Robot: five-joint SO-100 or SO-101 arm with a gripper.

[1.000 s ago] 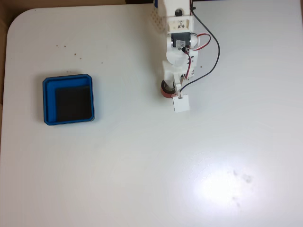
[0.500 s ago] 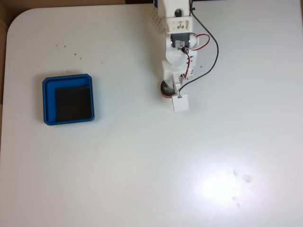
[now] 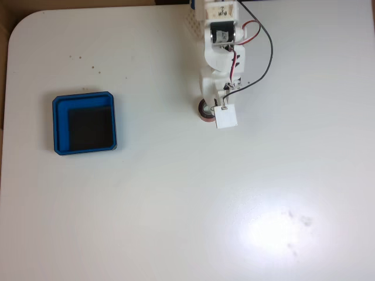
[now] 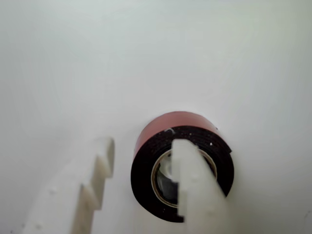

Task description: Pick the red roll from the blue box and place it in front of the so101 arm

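Red roll (image 4: 181, 146) sits flat on the white counter (image 3: 176, 205) by the so101 arm (image 3: 222, 52), well apart from the blue box (image 3: 84, 124) — hand (image 4: 146, 161) spread, one finger above the core — lift straight up so it doesn't drag.

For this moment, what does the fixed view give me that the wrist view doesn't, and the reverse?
Fixed view alone: the blue box with nothing inside, far left of the so101 arm, plus the whole white table.

Wrist view alone: the hand open, one finger in front of the roll's centre hole, the other finger clear to its left.

Both: the red roll on the table at the hand.
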